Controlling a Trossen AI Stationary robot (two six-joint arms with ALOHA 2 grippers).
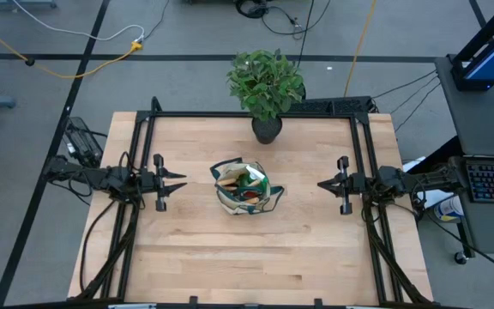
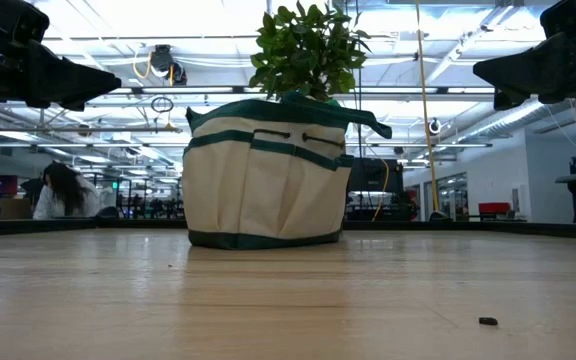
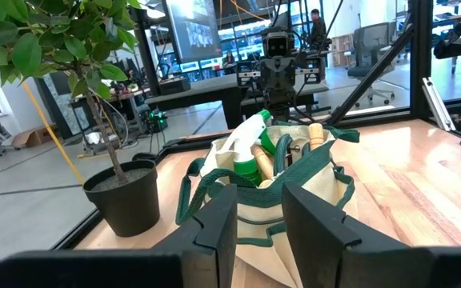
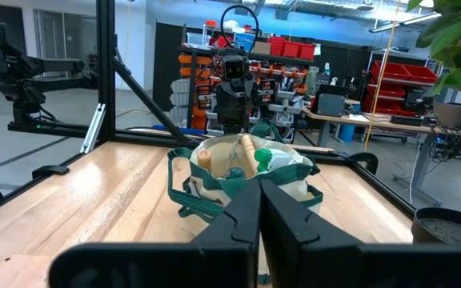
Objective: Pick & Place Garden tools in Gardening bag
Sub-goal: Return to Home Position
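The pale wooden table [image 1: 230,275] carries the beige canvas gardening bag with green trim [image 1: 243,187], which stands midway between the two sets of fingers and well apart from both. A wooden tool handle [image 3: 316,136] and a green spray bottle [image 3: 250,148] poke from its mouth. The left gripper [image 1: 182,182] has its fingers slightly parted and empty. The right gripper [image 1: 321,183] has its fingers all but closed, also empty. Packing looks finished. This reads as the homing step, which calls for no grasp, only settling the arms clear of the bag.

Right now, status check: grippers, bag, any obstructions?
Left gripper open, empty, left of gardening bag. Right gripper shut, empty, opposite side. Bag upright mid-table, garden tools inside. Potted plant behind bag, clear of both arms.
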